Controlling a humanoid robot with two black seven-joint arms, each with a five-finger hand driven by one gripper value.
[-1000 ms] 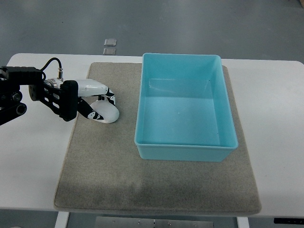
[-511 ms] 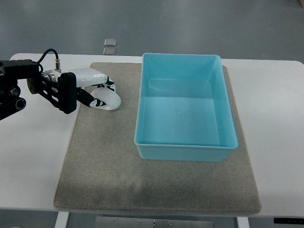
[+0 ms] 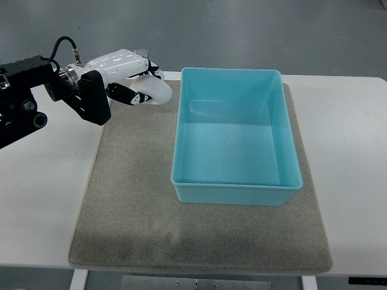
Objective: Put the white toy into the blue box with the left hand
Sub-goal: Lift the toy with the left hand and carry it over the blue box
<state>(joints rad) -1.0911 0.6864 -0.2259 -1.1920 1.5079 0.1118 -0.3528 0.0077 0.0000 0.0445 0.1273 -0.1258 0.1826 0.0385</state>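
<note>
The left hand (image 3: 130,78), fingers curled around the white toy (image 3: 152,92), holds it above the mat's far left, just left of the blue box (image 3: 236,187), needing a rightward carry before release.

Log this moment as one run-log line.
left hand: shut on white toy | toy: lifted, left of blue box | box: empty, on grey mat | right hand: out of view
</note>
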